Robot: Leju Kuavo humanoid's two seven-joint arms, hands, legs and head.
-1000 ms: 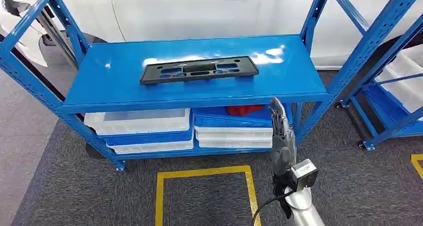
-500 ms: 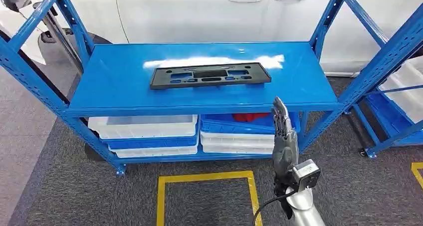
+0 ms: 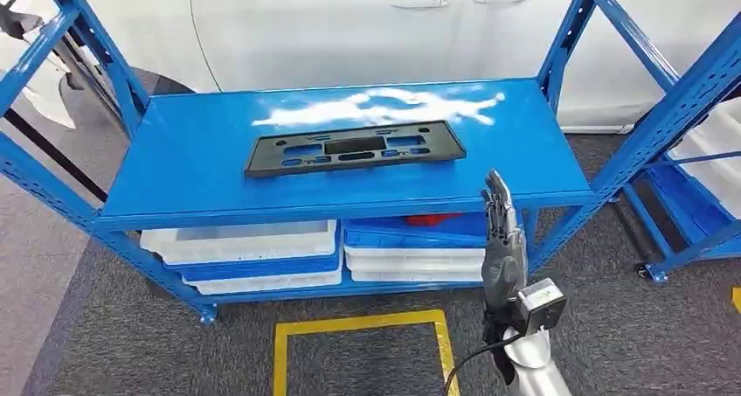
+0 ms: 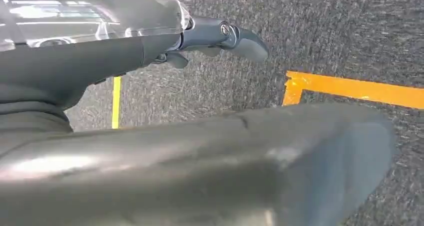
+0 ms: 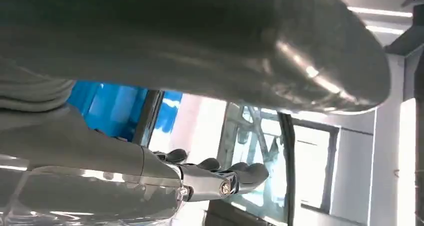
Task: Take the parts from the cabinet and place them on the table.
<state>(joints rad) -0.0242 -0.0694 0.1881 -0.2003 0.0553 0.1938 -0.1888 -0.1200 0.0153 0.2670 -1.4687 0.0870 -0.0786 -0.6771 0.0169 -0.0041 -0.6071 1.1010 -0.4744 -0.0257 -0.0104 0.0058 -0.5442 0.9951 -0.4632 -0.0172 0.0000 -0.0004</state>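
One black plastic part [image 3: 354,148] is lying flat on the blue shelf top [image 3: 201,173] of the rack, nearer the front edge than the back, its length running parallel to that edge; bare blue surface is showing on all sides of it, widest toward the left corners. Below, white and blue bins [image 3: 249,252] are sitting stacked in two piles (exact count cannot be told). The right hand [image 3: 500,239] is standing upright in front of the shelf's front edge near its right corner, fingers [image 5: 235,176] extended and apart, grasping nothing. The left hand [image 4: 220,36] is hanging over grey carpet beside yellow floor tape [image 4: 350,89], fingers loosely straight, empty.
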